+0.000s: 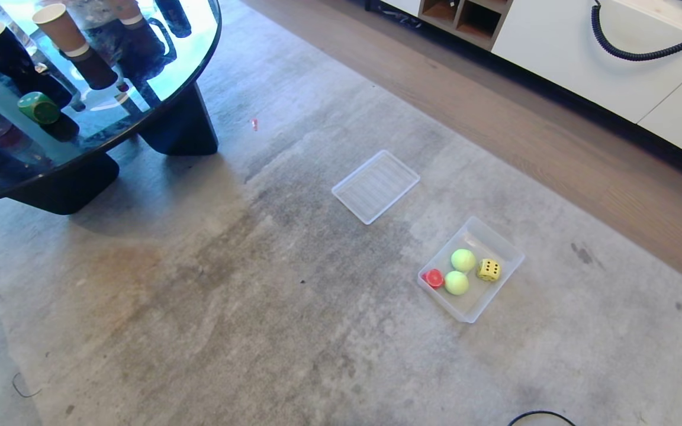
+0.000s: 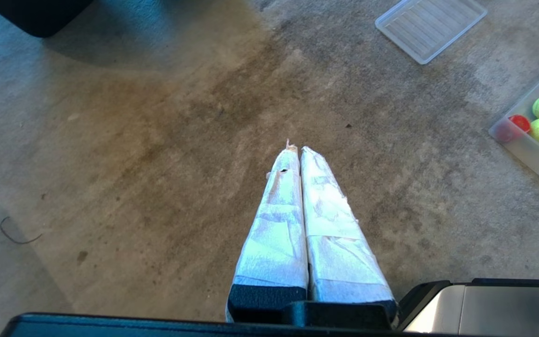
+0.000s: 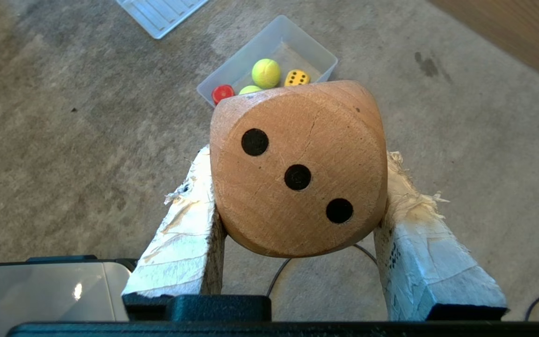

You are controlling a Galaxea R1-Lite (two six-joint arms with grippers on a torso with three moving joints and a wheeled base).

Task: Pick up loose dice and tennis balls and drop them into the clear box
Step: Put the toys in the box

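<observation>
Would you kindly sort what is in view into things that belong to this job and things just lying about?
Job: clear box; two tennis balls and; red die; yellow die; green die; beige die in right gripper.

Lying about: lid; paper cups; glass table; coiled cable.

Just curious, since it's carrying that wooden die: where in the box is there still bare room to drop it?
The clear box is bare at its near end and its far corner. The middle is crowded: red die, two tennis balls, yellow die. The right gripper holds the wooden die.
</observation>
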